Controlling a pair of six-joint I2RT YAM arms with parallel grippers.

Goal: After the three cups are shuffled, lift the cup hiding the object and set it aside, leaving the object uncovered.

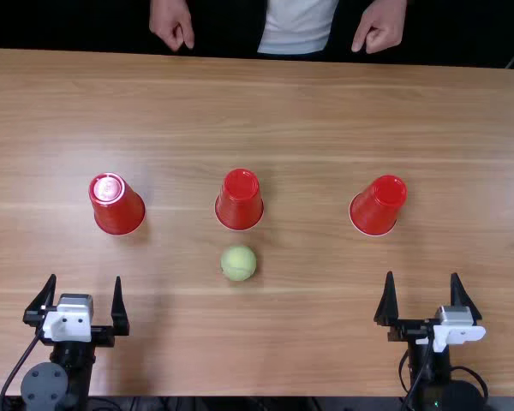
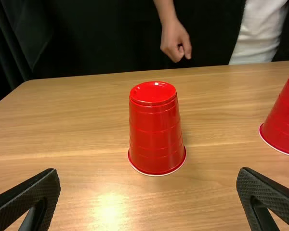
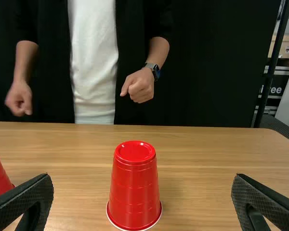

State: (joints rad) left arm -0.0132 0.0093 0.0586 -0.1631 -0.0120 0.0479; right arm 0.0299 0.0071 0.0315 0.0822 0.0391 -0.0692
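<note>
The uncovered yellow-green tennis ball lies at frame centre, about midway between the spread left end effector and the spread right end effector.

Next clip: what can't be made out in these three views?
1. Anything under the left cup, middle cup and right cup: opaque walls hide it, all views.
2. Middle cup, both wrist views: cut off by the picture's edge.
3. Person, top view: mostly cut off by the upper edge.
</note>
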